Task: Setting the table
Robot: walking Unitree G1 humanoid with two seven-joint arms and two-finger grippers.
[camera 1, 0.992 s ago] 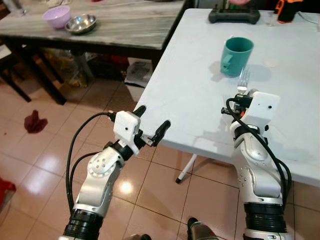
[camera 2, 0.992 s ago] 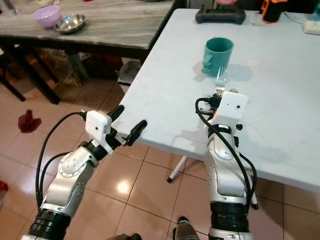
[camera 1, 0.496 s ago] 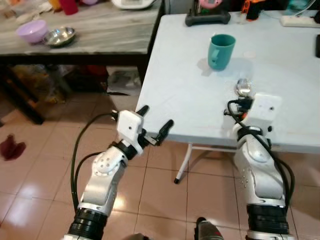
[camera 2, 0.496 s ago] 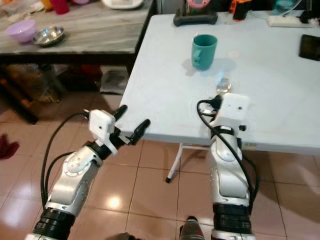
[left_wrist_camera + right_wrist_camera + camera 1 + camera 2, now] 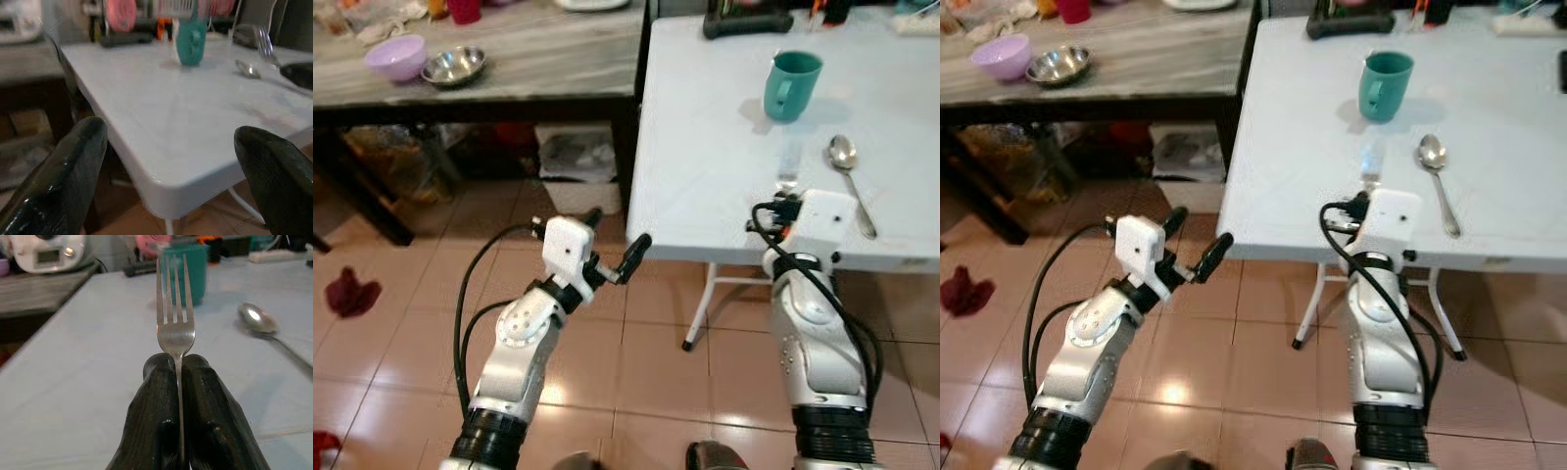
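Where right fingers [image 5: 161, 396] clamp it: slim silver fork [image 5: 174, 318], tines upward.

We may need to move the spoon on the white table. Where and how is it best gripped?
Probably the spoon by mid-handle, from above, pincer fingers across it: it lies flat, bowl toward the teal mug, handle slim and pointing to the table's near edge.

The left gripper [image 5: 614, 247] is raised with its fingers spread apart. The right gripper [image 5: 178, 363] has its fingers pressed together.
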